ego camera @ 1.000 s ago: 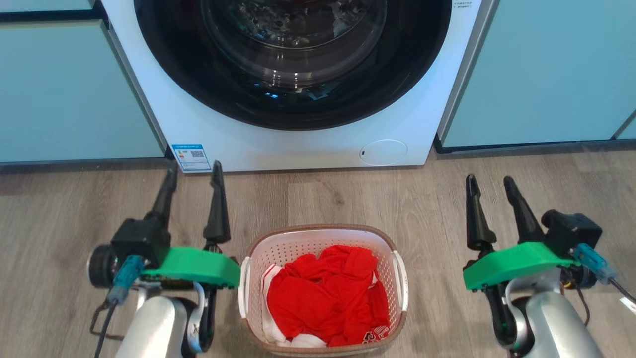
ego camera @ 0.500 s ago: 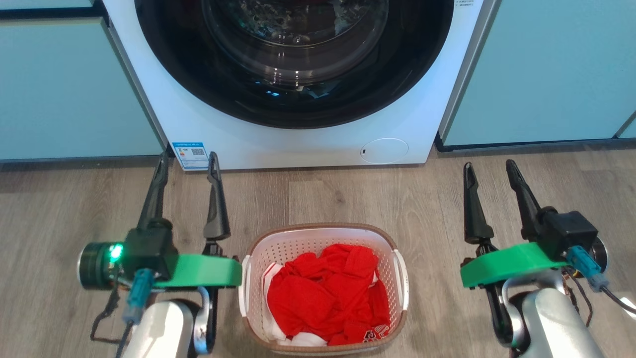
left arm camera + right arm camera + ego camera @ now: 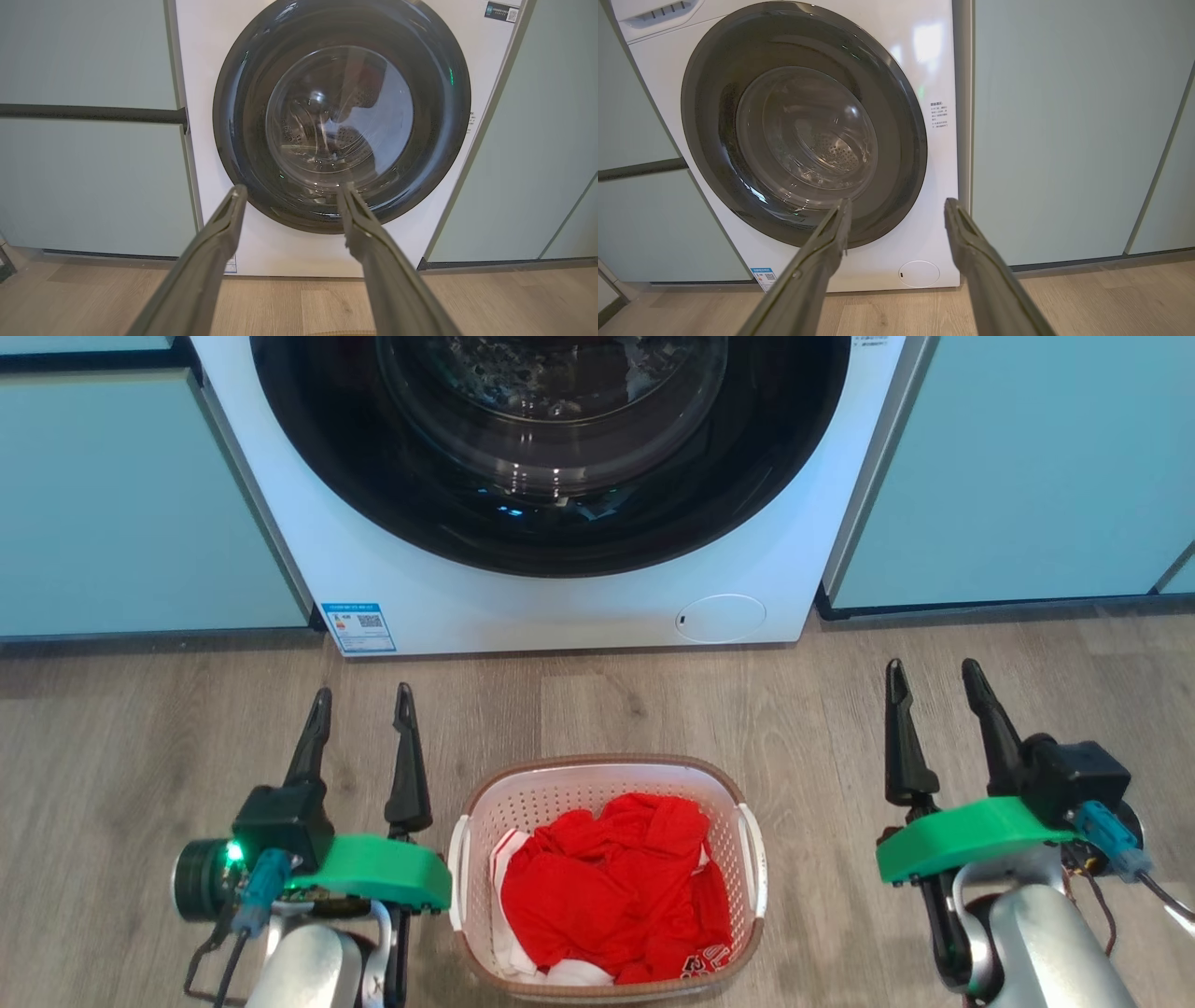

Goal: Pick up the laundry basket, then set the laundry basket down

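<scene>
- Basket (image 3: 541,803) sits on floor (image 3: 140,756) by washer (image 3: 560,607), red clothes (image 3: 616,887) inside, between the arms.
- Left gripper (image 3: 363,693) and right gripper (image 3: 933,665) are both wide open and empty.
- Risk imo: an uneven grab on the handles (image 3: 754,859) tilts it and dumps the clothes. Right arm is well off to the side.

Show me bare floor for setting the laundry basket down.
Bare floor lies between the washing machine and the laundry basket, and between basket and right claw. It is tight beside the left claw, close to the basket.
</scene>
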Controlling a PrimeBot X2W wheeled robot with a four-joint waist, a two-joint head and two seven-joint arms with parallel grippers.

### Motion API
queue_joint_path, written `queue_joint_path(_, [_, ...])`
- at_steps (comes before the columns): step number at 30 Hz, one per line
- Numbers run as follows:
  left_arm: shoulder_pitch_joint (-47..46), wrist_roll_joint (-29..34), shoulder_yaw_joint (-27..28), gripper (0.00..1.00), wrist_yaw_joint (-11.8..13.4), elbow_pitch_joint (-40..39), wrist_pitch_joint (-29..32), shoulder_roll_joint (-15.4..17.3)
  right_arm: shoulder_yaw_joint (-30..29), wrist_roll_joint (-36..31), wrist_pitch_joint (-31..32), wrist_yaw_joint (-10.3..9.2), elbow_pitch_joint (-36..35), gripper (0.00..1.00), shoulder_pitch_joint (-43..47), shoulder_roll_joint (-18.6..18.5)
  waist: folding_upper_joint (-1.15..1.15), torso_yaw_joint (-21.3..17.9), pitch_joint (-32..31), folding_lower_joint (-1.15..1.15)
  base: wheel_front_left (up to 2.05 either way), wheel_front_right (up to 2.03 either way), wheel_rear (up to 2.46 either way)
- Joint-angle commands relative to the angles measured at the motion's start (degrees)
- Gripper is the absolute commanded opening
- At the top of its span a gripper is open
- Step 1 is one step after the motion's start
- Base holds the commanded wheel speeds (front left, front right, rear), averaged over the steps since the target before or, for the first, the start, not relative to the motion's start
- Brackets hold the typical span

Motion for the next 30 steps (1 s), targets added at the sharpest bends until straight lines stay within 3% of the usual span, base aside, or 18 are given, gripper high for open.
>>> queue_joint_path(1, [-2.2,-0.4,1.7,1.00,-0.4,-1.5,-0.3,-0.1,1.3,0.0,-0.7,0.35,-1.5,1.00,-1.9,-0.5,0.00,0.0,0.0,0.00,0.00,0.00,0.00])
queue_joint_path(22, [-2.5,-1.6,1.3,1.00,-1.1,1.5,-0.3,-0.1,2.4,-1.2,-0.7,0.35,0.8,1.00,-2.4,-0.5,0.00,0.2,0.3,0.00,0.00,0.00,0.00])
queue_joint_path(30, [-3.6,-2.7,0.9,1.00,-1.2,4.3,-0.3,-0.1,2.2,-1.7,-0.7,0.35,2.2,1.00,-3.1,-0.5,0.00,0.2,3.4,0.00,0.00,0.00,0.00])
